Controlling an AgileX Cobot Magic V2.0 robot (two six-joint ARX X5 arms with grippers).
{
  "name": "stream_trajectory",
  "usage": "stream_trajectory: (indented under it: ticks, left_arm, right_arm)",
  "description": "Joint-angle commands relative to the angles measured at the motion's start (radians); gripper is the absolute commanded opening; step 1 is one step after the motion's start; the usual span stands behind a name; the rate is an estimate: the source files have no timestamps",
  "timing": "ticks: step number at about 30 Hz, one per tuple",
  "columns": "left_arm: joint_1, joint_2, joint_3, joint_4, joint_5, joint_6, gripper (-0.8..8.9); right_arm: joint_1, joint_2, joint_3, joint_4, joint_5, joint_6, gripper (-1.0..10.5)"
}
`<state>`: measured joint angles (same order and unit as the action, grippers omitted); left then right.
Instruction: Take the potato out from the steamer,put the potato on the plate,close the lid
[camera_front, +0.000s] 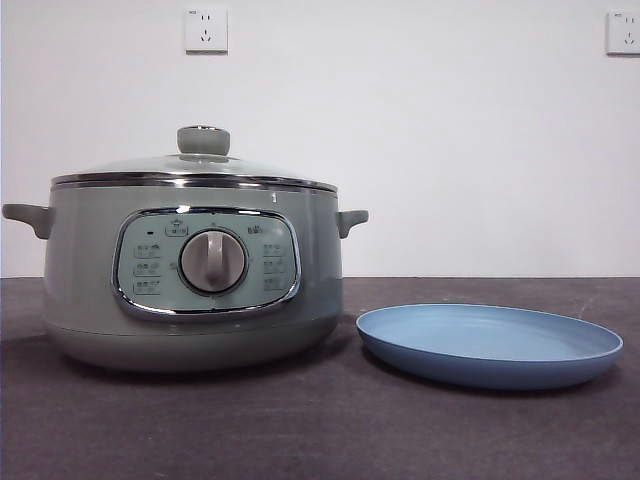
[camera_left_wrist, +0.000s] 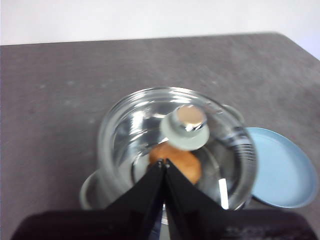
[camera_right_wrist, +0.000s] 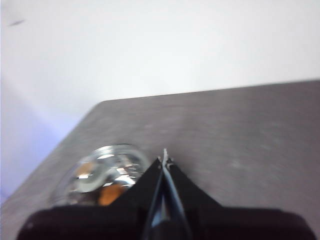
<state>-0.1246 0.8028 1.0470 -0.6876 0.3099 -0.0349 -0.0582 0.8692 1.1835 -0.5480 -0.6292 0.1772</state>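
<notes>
White wall with two sockets (camera_front: 205, 30) behind a dark grey bench (camera_front: 320, 430). The steamer (camera_front: 195, 285) stands on it with the lid (camera_front: 200, 165) seated; the plate (camera_front: 490, 345) lies just beside the steamer, apart from it, with bare bench in front. Only the wrist views reveal the potato (camera_left_wrist: 176, 162), inside the steamer under the glass. Left pincer (camera_left_wrist: 164, 162) above the steamer, jaws together, empty; right pincer (camera_right_wrist: 164, 159) likewise pressed together, empty.

steamer (camera_right_wrist: 102, 180) blurred, potato (camera_left_wrist: 176, 162) half-hidden — fingers
</notes>
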Motion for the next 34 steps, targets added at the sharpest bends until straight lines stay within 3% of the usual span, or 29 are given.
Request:
stream_trajectory:
  ticks: [1, 8, 12, 13, 14, 17, 19, 21, 26, 34]
  left_arm:
    - [0.001, 0.104, 0.142, -0.068, 0.072, 0.068, -0.06]
    - [0.0, 0.276, 0.345, -0.148, 0.208, 0.088, -0.06]
    - [0.0, 0.32, 0.384, -0.146, 0.219, 0.087, 0.12]
    - [0.0, 0.323, 0.384, -0.14, 0.217, 0.084, 0.63]
    - [0.0, 0.326, 0.384, -0.134, 0.214, 0.077, 1.45]
    - [0.0, 0.33, 0.384, -0.101, 0.178, 0.02, 4.34]
    - [0.0, 0.334, 0.384, -0.07, 0.143, 0.004, 4.85]
    - [-0.003, 0.341, 0.384, -0.036, 0.138, 0.003, 4.85]
    - [-0.055, 0.388, 0.384, 0.05, 0.129, -0.026, 4.84]
    - [-0.167, 0.558, 0.384, 0.07, -0.018, -0.024, 4.68]
  right_arm:
    - [0.006, 0.099, 0.135, -0.045, -0.097, -0.074, -0.1]
    - [0.076, 0.293, 0.344, -0.181, -0.207, -0.209, -0.1]
    - [0.138, 0.359, 0.385, -0.254, -0.205, -0.266, 0.1]
    - [0.148, 0.369, 0.385, -0.26, -0.201, -0.266, 0.2]
    - [0.153, 0.376, 0.385, -0.266, -0.2, -0.266, 0.8]
    - [0.163, 0.39, 0.385, -0.28, -0.17, -0.264, 5.0]
    - [0.171, 0.393, 0.385, -0.281, -0.097, -0.264, 7.0]
    - [0.183, 0.393, 0.385, -0.28, -0.046, -0.264, 6.9]
    - [0.197, 0.393, 0.385, -0.281, -0.044, -0.264, 6.9]
    - [0.219, 0.393, 0.385, -0.29, -0.042, -0.263, 6.9]
